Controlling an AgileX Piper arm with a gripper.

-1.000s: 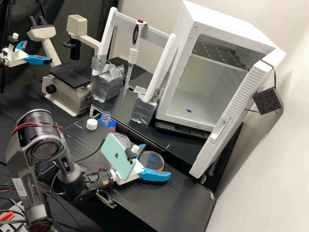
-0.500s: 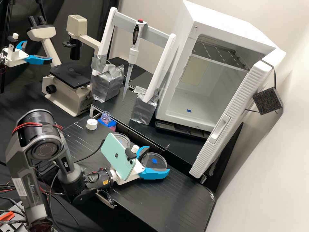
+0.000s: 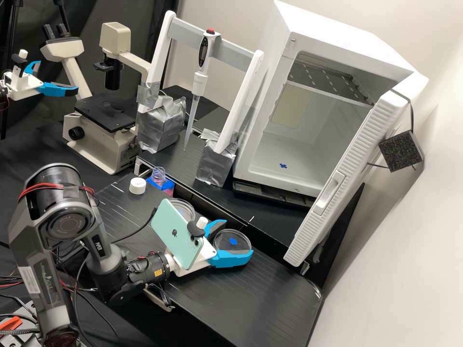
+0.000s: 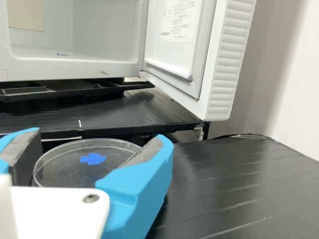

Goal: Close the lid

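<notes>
Well beyond the dish (image 4: 65, 167), the wrist view reveals a printed sheet (image 4: 178, 21).

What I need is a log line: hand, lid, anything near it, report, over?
Hand around clear lid, grip unconfirmed. Lid looks flat, blue mark on top; full seating can't be judged. Second dish nearby, partly behind phone.

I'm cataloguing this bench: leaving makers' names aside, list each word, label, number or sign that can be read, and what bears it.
No word or number to quote.
Blue cross-shaped mark, no letters: on the clear round dish.
White cap: print too small to read.
Sheet inside the open white door: print too small.
White label on the arm: too small.
</notes>
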